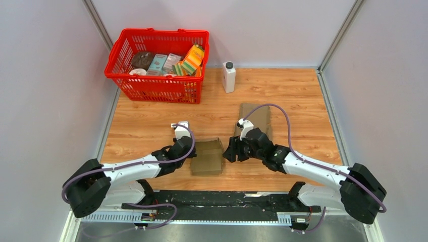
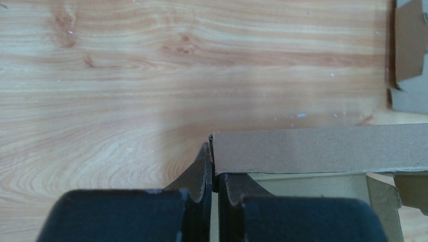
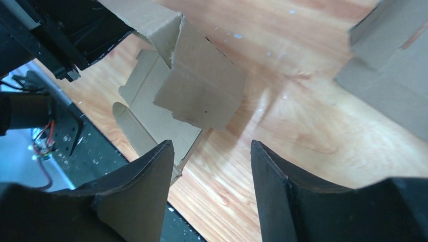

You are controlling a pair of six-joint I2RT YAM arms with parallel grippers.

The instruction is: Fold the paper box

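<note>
A brown paper box [image 1: 208, 156] lies partly folded near the table's front middle. My left gripper [image 1: 191, 151] is at its left side, shut on the box's side wall [image 2: 313, 148]; the wall's edge sits pinched between the black fingers [image 2: 202, 174]. My right gripper [image 1: 228, 151] is open and empty just right of the box, its fingers [image 3: 156, 176] spread over bare wood. In the right wrist view the box [image 3: 197, 85] shows with a loose flap raised. A second flat piece of cardboard [image 1: 256, 120] lies behind my right arm.
A red basket [image 1: 126, 80] full of packets stands at the back left. A white bottle [image 1: 228, 76] stands at the back middle. Grey walls close the table on both sides. A black rail [image 1: 222, 199] runs along the near edge.
</note>
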